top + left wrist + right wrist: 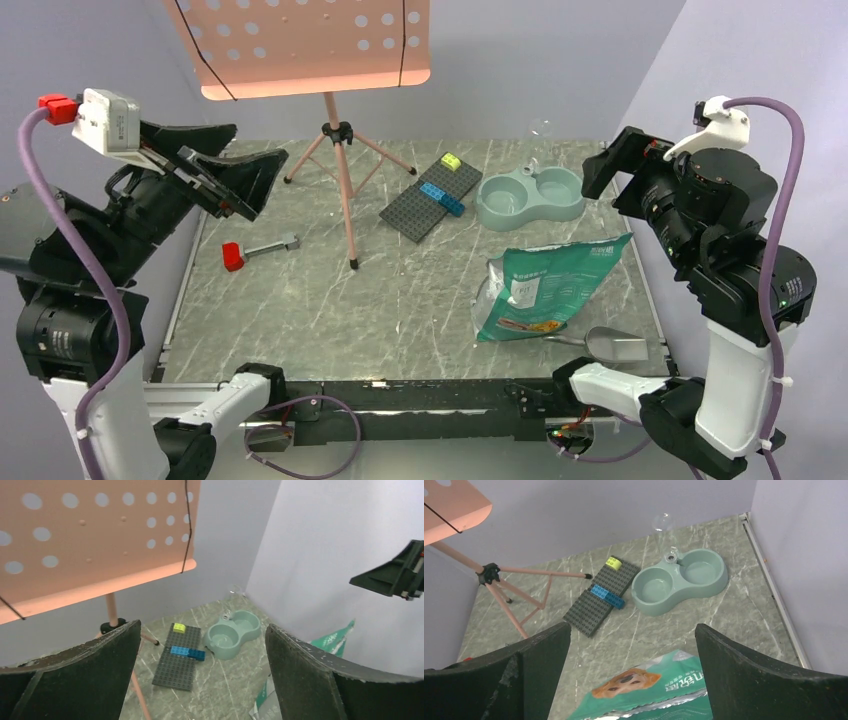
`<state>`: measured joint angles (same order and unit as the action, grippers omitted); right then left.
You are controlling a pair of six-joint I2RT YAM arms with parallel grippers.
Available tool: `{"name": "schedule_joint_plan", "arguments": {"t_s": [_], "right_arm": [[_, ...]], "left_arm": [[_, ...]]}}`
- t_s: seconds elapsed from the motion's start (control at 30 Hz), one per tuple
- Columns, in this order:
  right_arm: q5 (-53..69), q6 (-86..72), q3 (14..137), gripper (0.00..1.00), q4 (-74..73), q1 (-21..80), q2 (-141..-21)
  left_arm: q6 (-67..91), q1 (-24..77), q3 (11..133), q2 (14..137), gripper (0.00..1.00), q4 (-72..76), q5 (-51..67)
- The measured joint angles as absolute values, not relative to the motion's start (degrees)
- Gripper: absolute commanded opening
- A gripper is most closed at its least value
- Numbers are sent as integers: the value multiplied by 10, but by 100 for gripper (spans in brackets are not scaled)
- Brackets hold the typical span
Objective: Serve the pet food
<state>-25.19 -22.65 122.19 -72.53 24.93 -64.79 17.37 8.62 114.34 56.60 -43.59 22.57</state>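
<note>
Basically not started: left gripper [258, 142] and right gripper [600, 170] both hover spread wide and empty, scoop [615, 345] untouched at the near-right corner of the desk [400, 300], pet food not visible, presumably inside the bag [550, 285] just behind, double bowl [530, 197] far right sitting bare.

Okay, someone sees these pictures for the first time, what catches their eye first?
The big pink perforated music stand on its tripod towers over the back left of the table. Next comes the teal bag printed with a golden dog, standing upright at the near right. The pale double bowl stands empty behind it, beside a grey brick plate.
</note>
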Motion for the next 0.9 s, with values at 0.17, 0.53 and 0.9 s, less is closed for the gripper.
{"name": "schedule_joint_plan", "arguments": {"t_s": [0.17,0.53,0.9], "right_arm": [[-254,-233,1210,100,-726,249,-636],[-212,-225,1184,100,-723,249,-589],[-204,-219,1184,100,-724,249,-558]], "left_arm": [[209,88,1085,565,94,-386,288],[285,331,912,625,97,-261,289],[112,588,1026,808,93,-254,237]]}}
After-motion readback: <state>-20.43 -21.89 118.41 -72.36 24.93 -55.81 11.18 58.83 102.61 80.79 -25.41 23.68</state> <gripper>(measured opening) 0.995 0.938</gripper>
